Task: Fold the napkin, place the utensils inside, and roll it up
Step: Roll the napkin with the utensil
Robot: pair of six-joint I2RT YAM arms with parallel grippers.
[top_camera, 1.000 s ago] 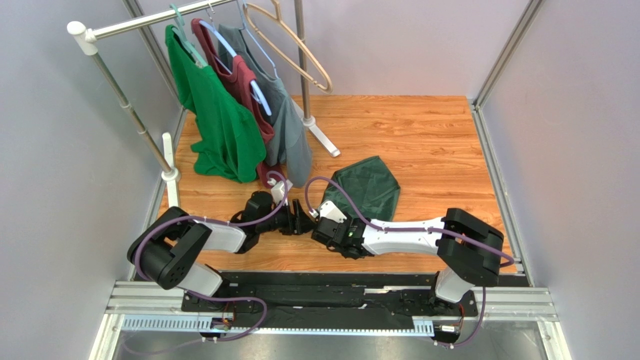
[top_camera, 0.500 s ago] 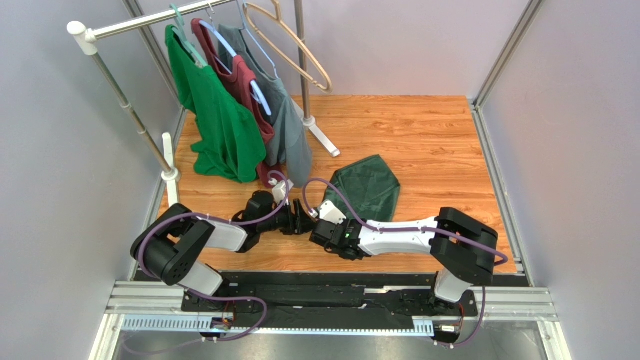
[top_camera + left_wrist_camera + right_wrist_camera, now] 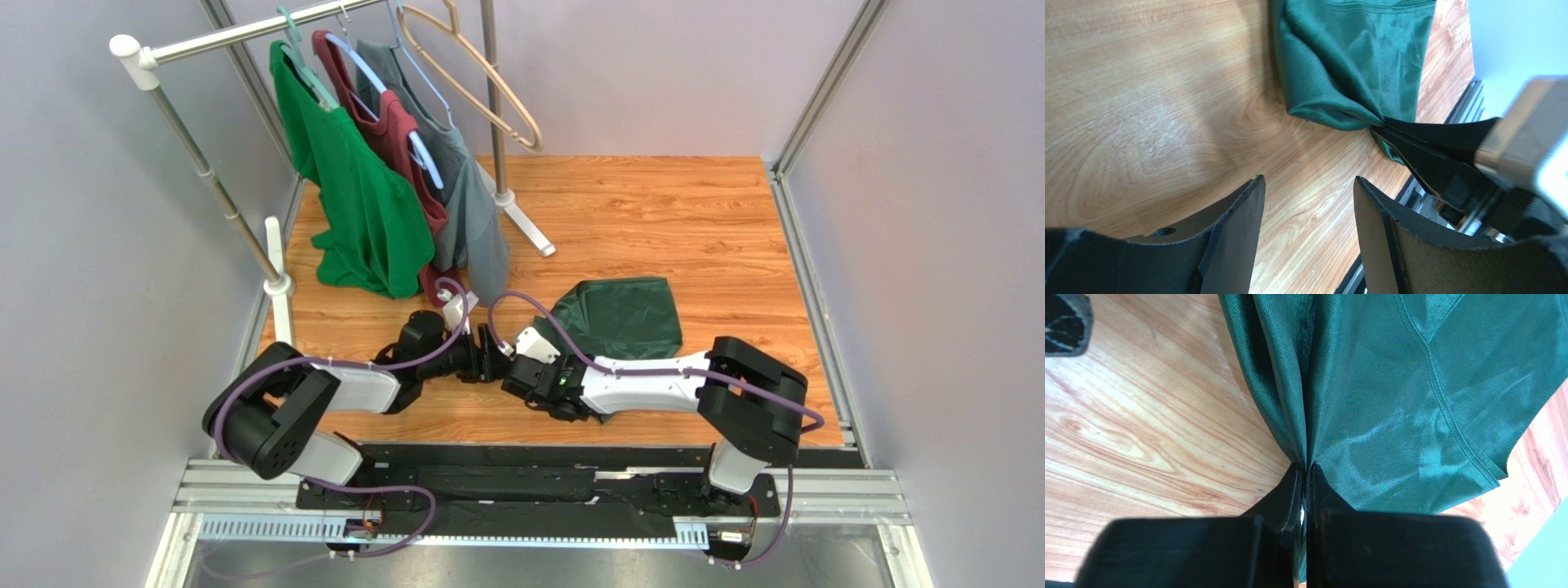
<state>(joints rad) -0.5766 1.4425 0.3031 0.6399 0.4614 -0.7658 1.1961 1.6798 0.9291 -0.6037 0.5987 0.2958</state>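
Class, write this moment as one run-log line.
right claw: shut on napkin | left claw: open, empty | napkin: bunched on table
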